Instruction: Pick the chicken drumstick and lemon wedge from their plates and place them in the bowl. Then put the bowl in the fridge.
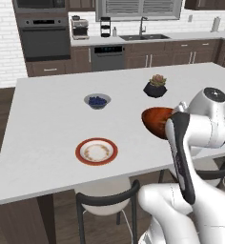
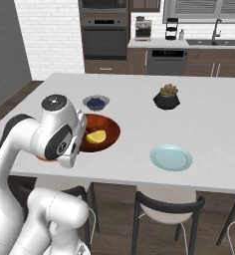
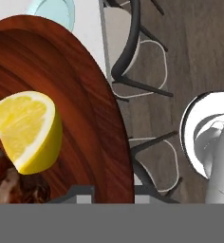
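My end effector is clenched on the rim of the bowl [image 2: 102, 133], lifting it tilted near the desk [image 1: 52, 124] edge. In the bowl, the lemon [image 3: 28, 130] lies beside the drumstick [image 3: 9, 182]. Left of the bowl in the left base view sits the red-rimmed plate [image 1: 96, 151], bare. Right of the bowl in the right base view lies the blue plate [image 2: 171, 157]. Beyond the bowl stand the blueberries [image 2: 95, 102] and the plant pot [image 2: 167, 100].

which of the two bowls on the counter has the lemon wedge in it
The wide reddish-brown wooden bowl near the counter's front edge holds the lemon wedge. The small grey bowl behind it holds blueberries instead.
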{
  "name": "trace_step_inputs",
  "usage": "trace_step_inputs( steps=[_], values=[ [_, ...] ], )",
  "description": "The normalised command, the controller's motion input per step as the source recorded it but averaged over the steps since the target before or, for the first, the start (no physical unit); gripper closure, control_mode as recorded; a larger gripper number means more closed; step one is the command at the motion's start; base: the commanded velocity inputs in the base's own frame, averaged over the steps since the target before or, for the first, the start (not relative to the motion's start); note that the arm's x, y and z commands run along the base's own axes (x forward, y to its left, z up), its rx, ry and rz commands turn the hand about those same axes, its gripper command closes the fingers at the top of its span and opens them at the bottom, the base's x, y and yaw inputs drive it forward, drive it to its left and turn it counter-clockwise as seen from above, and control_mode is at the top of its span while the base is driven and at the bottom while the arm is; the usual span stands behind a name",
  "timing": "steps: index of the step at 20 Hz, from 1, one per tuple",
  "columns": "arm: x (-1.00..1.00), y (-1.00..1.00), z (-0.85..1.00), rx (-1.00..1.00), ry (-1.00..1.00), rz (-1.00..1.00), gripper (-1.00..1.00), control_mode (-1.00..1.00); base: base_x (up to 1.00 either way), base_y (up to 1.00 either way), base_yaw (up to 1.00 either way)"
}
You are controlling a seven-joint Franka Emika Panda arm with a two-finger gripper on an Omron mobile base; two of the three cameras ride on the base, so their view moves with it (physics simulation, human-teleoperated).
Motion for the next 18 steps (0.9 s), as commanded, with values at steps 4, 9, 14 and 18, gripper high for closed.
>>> trace_step_inputs(
  steps=[4,9,14,18],
  values=[
    [-0.3,0.02,0.18,-0.05,-0.01,0.19,1.0,-1.0,0.0,0.0,0.0],
    [-0.16,0.29,0.0,-0.12,0.0,-0.13,1.0,-1.0,0.0,0.0,0.0],
    [-0.14,0.39,0.0,-0.09,0.0,-0.1,1.0,-1.0,0.0,0.0,0.0],
    [-0.34,0.02,0.0,0.0,-0.08,0.0,1.0,-1.0,0.0,0.0,0.0]
  ],
)
